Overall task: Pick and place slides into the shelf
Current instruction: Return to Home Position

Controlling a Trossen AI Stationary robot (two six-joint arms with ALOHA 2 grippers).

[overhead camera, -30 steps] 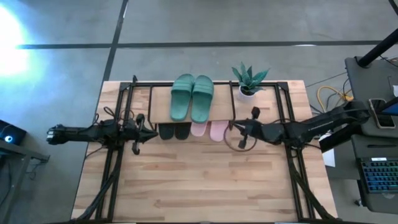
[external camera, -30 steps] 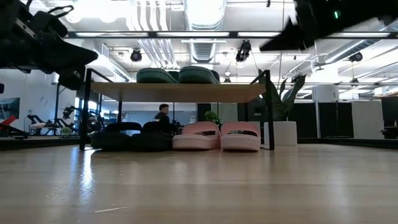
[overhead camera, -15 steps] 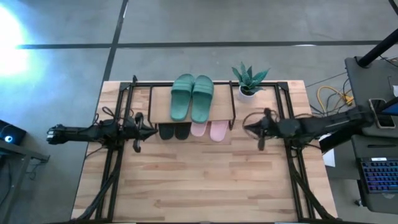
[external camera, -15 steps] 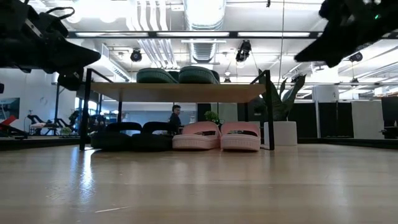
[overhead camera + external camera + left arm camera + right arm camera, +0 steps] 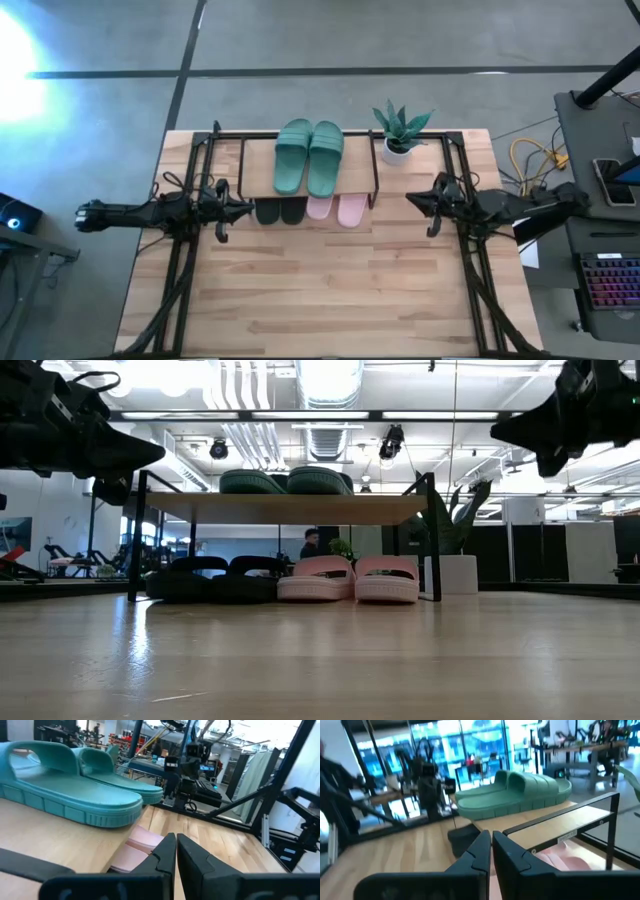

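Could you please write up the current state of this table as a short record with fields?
on top of shelf: green pair, side by side on the wood board
under shelf: black pair toward the left arm, pink pair next to it toward the right arm
beside shelf: potted plant, at the right arm's end
slides shelved: all six
left gripper: shut, empty, off the shelf's left end
right gripper: shut, empty, off the shelf's right end
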